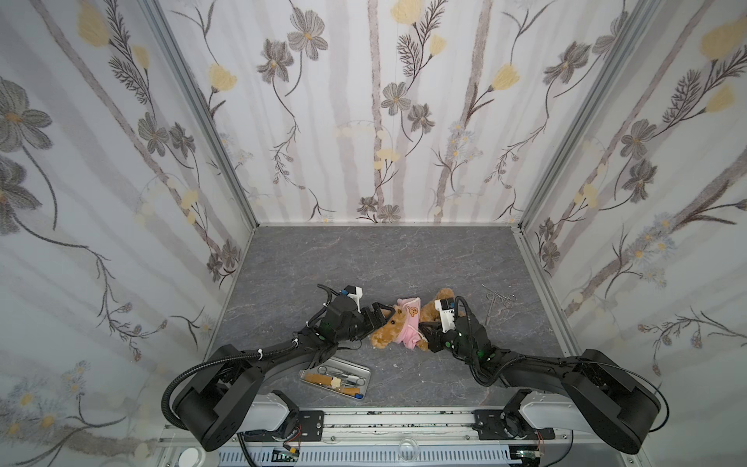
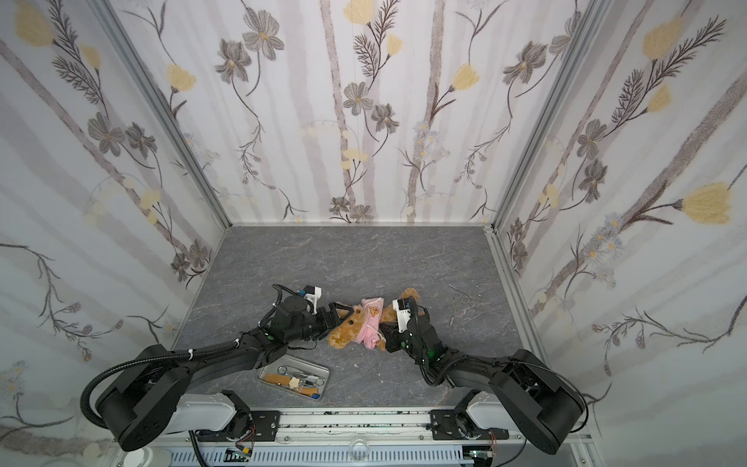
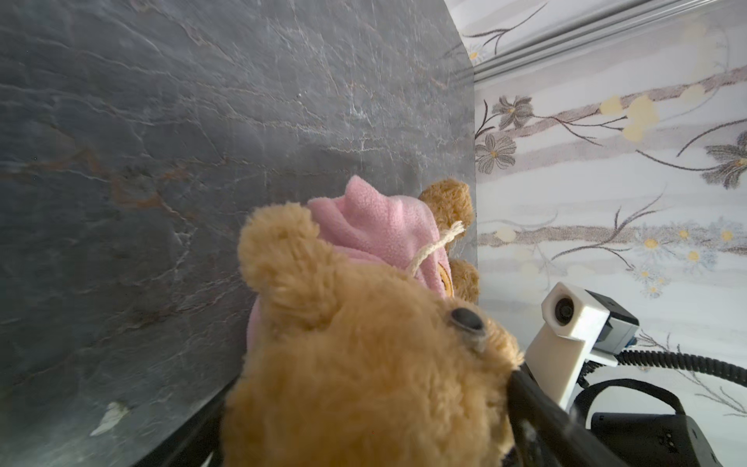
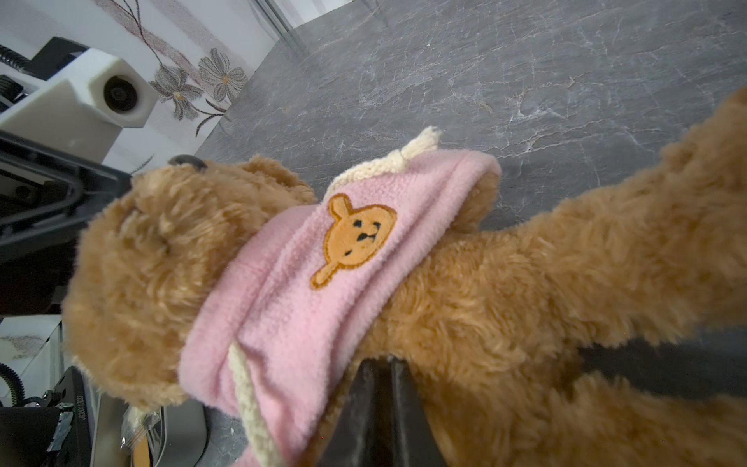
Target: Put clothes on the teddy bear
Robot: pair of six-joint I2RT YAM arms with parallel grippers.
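The teddy bear point(image 1: 384, 335) lies on the bench point(image 1: 364, 258) between the arms, with a pink shirt point(image 4: 307, 291) bunched at its chest. The left end effector point(image 1: 380, 318) is spread around the head. The right end effector point(image 4: 382, 404) is pressed together at the shirt's hem. The bear looks light, soft and squashy, so I would pinch the cloth edge, not the fur.

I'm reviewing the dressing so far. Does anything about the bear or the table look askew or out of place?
Yes. The pink shirt sits bunched around the neck and chest of the teddy bear, leaving the belly and legs bare. Metal forceps lie loose on the table to the bear's right, outside the tray holding other tools.
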